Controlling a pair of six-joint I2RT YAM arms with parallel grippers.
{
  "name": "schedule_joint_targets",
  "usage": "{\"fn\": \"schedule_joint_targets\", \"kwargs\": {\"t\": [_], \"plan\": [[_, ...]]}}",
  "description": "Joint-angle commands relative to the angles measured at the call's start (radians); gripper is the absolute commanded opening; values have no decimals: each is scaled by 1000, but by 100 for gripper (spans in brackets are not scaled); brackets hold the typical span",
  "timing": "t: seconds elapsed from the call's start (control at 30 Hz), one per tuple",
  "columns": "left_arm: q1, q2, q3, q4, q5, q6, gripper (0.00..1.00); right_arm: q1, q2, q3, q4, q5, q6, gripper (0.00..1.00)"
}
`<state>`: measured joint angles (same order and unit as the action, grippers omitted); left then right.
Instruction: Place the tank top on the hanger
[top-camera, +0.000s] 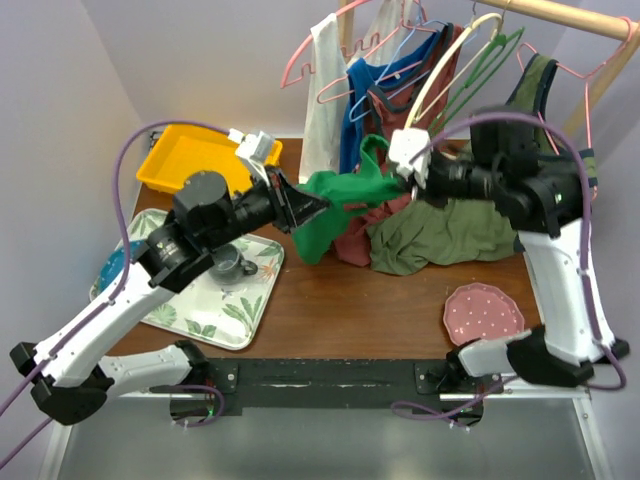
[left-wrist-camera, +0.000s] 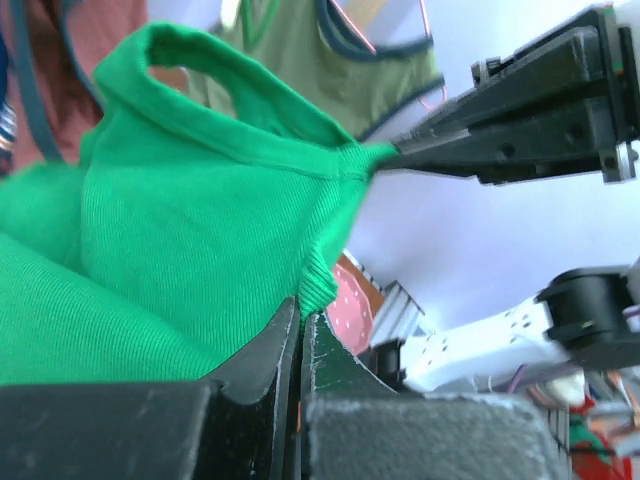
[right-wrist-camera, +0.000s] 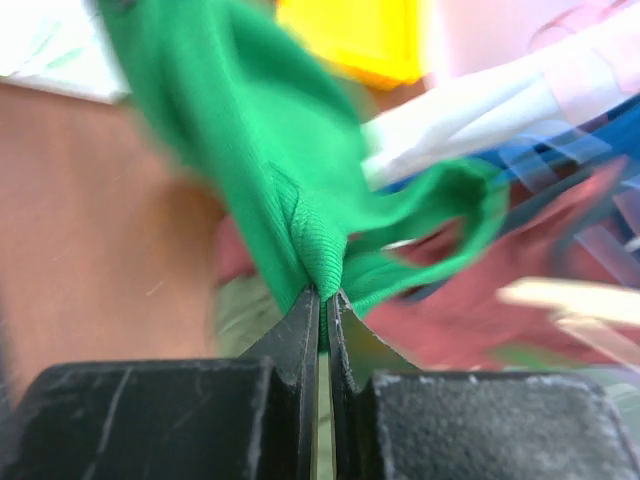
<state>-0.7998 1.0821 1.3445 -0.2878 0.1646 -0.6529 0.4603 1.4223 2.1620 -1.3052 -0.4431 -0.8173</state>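
Observation:
The bright green tank top is stretched in the air between my two grippers, above the back of the table. My left gripper is shut on its left edge; in the left wrist view the fingers pinch a ribbed hem of the top. My right gripper is shut on a strap seam, also seen in the left wrist view; in the right wrist view the jaws clamp a fold of the top. The thin dark-green hanger hangs on the rail behind, apart from the top.
An olive top and a rust-red top lie heaped under the tank top. The wooden rail carries pink hangers, a cream hanger and other garments. A yellow bin, a floral tray with a cup and a pink plate sit around.

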Motion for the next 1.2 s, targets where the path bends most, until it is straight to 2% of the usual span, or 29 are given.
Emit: {"fn": "schedule_joint_targets", "kwargs": {"t": [0.0,0.03,0.1,0.13,0.2,0.23,0.27,0.3,0.33,0.4,0.43,0.5,0.6,0.7,0.83,0.93,0.97,1.0,1.03,1.07,1.17], "plan": [[2,-62,-247,36,128,-48,0,3,-149,-322,-143,-75,-29,0],[1,-89,-304,62,178,-65,0,3,-178,-470,-157,-91,-69,0],[-6,-112,-454,127,220,-108,0,3,-265,-621,-147,-106,-114,0],[-16,-128,-502,139,249,-119,2,3,-284,-751,-152,-108,-129,9],[-33,-134,-643,185,285,-148,10,3,-336,-855,-163,-88,-155,23],[-47,-134,-686,197,324,-162,15,3,-354,-922,-161,-76,-155,41],[-52,-131,-764,223,352,-175,21,-2,-368,-941,-154,-62,-148,50],[-58,-129,-792,228,372,-188,32,-3,-381,-953,-144,-34,-129,57],[-74,-129,-812,231,386,-191,37,-11,-400,-967,-126,-13,-74,66],[-82,-140,-823,190,369,-174,50,-35,-410,-987,-57,36,-10,71],[-82,-161,-814,144,331,-163,54,-66,-411,-998,-27,55,76,74],[-82,-180,-751,92,271,-113,66,-104,-407,-1031,62,66,151,75],[-79,-182,-645,9,144,-39,76,-169,-378,-1032,167,99,303,74],[-78,-127,-564,16,84,7,79,-229,-338,-1010,230,93,386,73],[-90,71,-429,102,113,44,79,-261,-281,-972,230,76,353,73],[-146,233,-305,117,84,192,79,-310,-249,-939,196,43,333,72],[-159,271,-283,130,84,299,79,-328,-244,-933,170,15,333,71],[-173,304,-266,145,81,353,79,-348,-241,-924,159,-59,333,68],[-191,362,-251,186,88,411,79,-376,-244,-921,156,-83,352,68],[-194,387,-248,206,110,537,78,-385,-250,-916,150,-106,359,68],[-197,472,-225,262,153,712,79,-400,-293,-903,152,-141,371,68]]}}
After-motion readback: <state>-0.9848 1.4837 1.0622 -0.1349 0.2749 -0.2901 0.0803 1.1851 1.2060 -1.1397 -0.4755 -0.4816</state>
